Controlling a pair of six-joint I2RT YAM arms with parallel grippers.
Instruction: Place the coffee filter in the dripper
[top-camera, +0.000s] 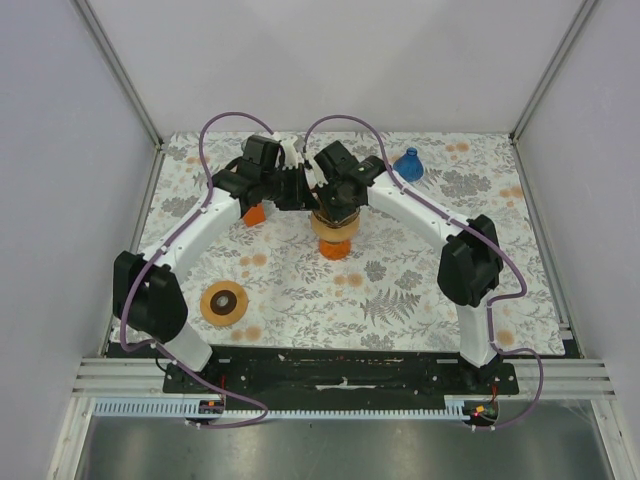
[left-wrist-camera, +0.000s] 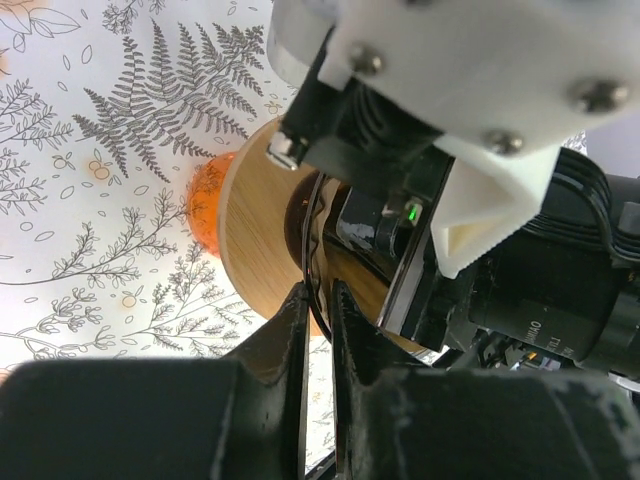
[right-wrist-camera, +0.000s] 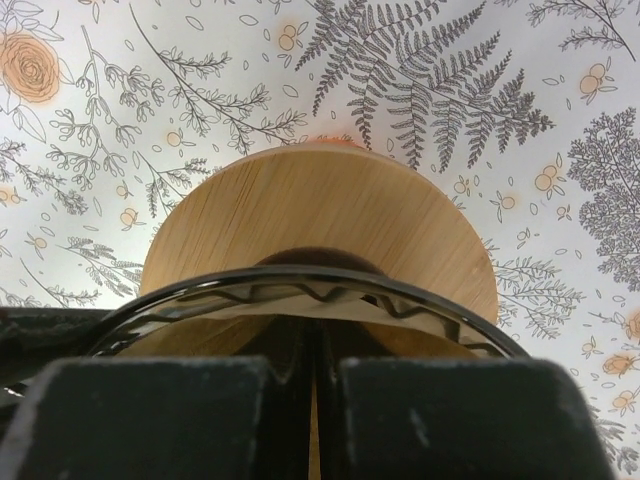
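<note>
The left arm (top-camera: 200, 225) and the right arm (top-camera: 415, 205) are alike: smooth white shell links joined by bulky black motor housings (top-camera: 152, 298). A thin purple cable (top-camera: 204, 150) loops along each. The right arm's wrist block is white plastic with silver screws (left-wrist-camera: 598, 95) and a small green light (left-wrist-camera: 409, 211). The left pincer (left-wrist-camera: 318, 300) and right pincer (right-wrist-camera: 318, 350) have matte black, grainy fingers (left-wrist-camera: 280, 345).

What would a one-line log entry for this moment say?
stage: filter in dripper | left jaws: shut on dripper rim | right jaws: shut at rim
</note>
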